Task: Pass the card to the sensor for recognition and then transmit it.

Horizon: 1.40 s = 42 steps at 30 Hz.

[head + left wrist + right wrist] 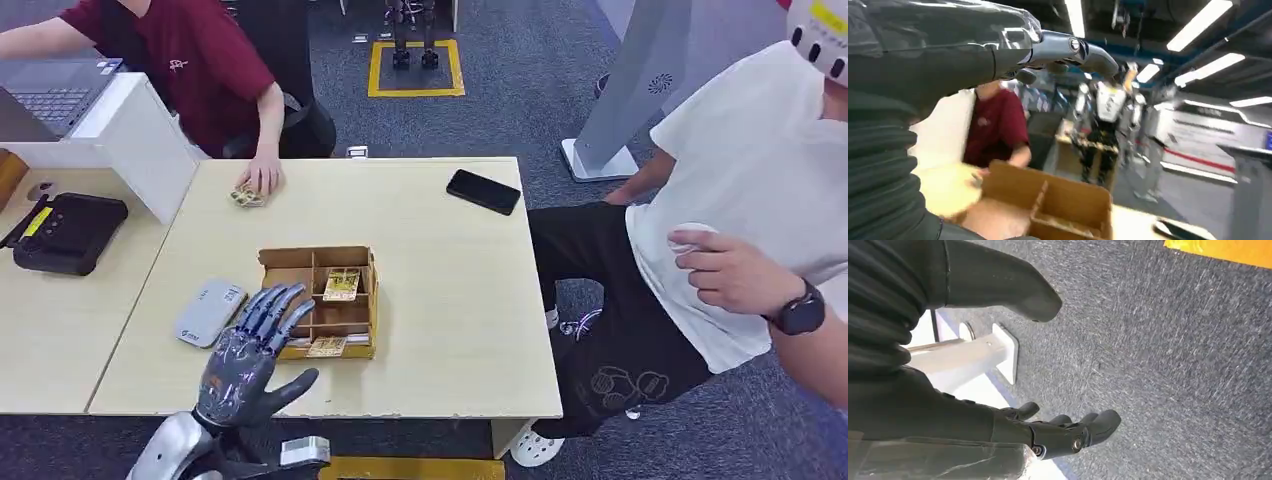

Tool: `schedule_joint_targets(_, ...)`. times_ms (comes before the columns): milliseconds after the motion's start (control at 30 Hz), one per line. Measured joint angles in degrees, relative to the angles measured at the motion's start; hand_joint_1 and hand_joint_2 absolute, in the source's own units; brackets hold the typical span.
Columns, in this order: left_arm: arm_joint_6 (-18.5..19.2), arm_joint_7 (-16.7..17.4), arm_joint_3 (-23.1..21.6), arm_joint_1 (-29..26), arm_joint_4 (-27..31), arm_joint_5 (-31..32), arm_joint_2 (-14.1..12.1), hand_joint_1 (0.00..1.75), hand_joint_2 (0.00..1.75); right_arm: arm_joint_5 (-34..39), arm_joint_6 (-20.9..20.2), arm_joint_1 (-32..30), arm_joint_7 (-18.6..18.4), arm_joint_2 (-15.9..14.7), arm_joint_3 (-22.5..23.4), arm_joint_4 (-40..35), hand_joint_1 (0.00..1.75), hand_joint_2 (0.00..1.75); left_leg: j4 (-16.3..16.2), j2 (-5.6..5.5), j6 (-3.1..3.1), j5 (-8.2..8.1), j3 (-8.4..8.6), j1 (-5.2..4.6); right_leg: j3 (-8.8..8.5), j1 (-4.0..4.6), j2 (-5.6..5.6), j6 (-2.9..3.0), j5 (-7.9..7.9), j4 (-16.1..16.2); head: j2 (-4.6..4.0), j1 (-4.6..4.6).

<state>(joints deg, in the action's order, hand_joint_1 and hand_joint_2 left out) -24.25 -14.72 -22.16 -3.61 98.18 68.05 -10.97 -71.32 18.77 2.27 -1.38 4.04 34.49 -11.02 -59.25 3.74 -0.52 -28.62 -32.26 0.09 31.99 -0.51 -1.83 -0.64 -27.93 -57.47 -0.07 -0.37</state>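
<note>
Closest in the head view, the left hand (245, 350) hovers with fingers (270, 305) spread and empty over the cardboard box (322, 300) on the bench (450, 300), likely reaching for a card (342, 284) in its compartment; the grey sensor (209, 313) lies just beside. Right wrist view: right hand (1058, 432) hangs open over carpet.

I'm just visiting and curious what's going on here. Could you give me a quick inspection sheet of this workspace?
Surface: pale wooden table.
Job's things: cardboard box with compartments holding cards; grey card sensor beside it.
Clutter: black phone; black device on the neighbouring desk.
Hands: left hand open, fingers spread over the box's edge; right hand hangs empty above the carpet.
Cables: nothing seen.
Surroundings: seated person touching cards; seated person at the right.
</note>
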Motion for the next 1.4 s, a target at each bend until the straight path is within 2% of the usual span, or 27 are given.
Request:
schedule_joint_targets(67,-2.7,3.4,-0.1,0.7,-2.4,4.7,1.2,0.00,1.75,-0.4,0.0,0.1,0.1,0.0,0.2,0.0,0.00,1.75,0.0,-0.01,0.00,0.00,0.00,0.00,-0.01,0.00,-0.01,0.00,0.00,0.0,0.00,0.00)
schedule_joint_targets(133,-3.9,5.1,-0.1,1.6,-5.0,6.1,2.0,0.00,1.75,-0.7,0.0,0.2,0.3,0.0,0.4,0.0,0.00,1.75,0.0,-0.01,0.00,0.00,0.00,0.00,-0.01,0.00,-0.01,0.00,0.00,0.0,0.00,0.00)
schedule_joint_targets(400,-5.2,6.6,-0.1,3.6,-10.7,7.3,3.6,0.00,1.75,-1.2,0.0,0.3,0.3,0.0,0.7,0.0,0.00,1.75,0.0,-0.01,0.00,0.01,0.01,0.00,-0.01,0.00,-0.01,0.00,0.01,0.0,0.00,0.00)
schedule_joint_targets(567,-6.2,8.8,-0.1,5.1,-14.3,9.8,4.2,0.00,1.75,-2.0,0.0,0.4,0.3,0.0,0.8,0.0,0.00,1.75,0.0,-0.01,0.00,0.01,-0.01,0.00,-0.01,0.00,-0.02,0.00,0.00,0.0,0.00,0.00)
schedule_joint_targets(733,-7.9,9.3,-0.1,7.0,-18.3,10.2,4.6,0.00,1.75,-2.5,0.0,0.4,0.2,0.0,0.8,0.0,0.00,1.75,0.0,-0.03,0.00,0.01,0.01,0.00,-0.03,0.00,-0.04,0.00,0.01,0.0,0.00,0.00)
schedule_joint_targets(900,-8.0,8.8,-0.1,7.4,-20.3,9.3,4.9,0.00,1.75,-2.9,0.0,0.4,0.0,0.0,0.9,0.0,0.00,1.75,0.0,-0.03,0.02,0.04,0.01,0.00,-0.03,0.00,-0.03,0.00,0.01,0.0,0.00,0.00)
schedule_joint_targets(1400,-8.0,8.2,-0.1,7.4,-21.4,8.1,4.9,0.00,1.75,-3.1,-0.1,0.4,-0.2,0.0,1.0,0.0,0.00,1.75,0.0,-0.03,0.02,0.04,-0.01,0.00,-0.01,0.00,-0.04,0.00,0.01,0.0,0.02,0.00)
